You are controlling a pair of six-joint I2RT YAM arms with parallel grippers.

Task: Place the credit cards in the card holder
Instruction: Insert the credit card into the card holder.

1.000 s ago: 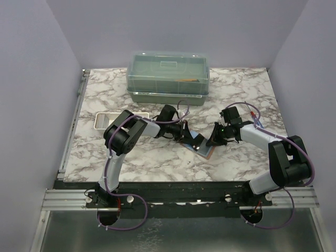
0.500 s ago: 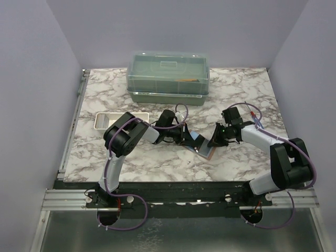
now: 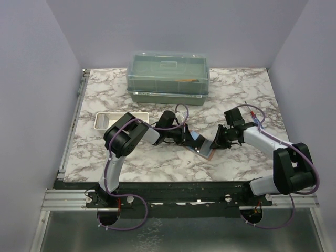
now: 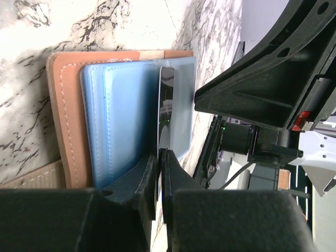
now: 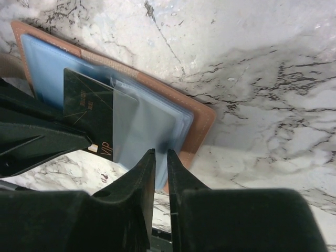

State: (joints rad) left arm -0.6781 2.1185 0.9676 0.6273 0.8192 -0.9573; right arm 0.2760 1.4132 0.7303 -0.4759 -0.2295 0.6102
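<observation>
Since a second ago my right elbow (image 3: 292,169) has swung outward. The card holder (image 5: 202,118) lies open on the marble table (image 3: 157,160), lilac walls (image 3: 31,79) around, with a dark credit card (image 5: 86,113) partly pocketed. My right gripper (image 5: 160,157) stands barely parted, empty; whether the left gripper (image 4: 160,157) pinches the card I cannot tell.

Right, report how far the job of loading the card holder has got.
Done: the card holder lies open on the table. In hand: one dark card sits partway in a bluish pocket, its end sticking out, with the left gripper at that end and the right gripper at the holder's edge. Left: seat that card fully; any other cards aren't visible.
</observation>
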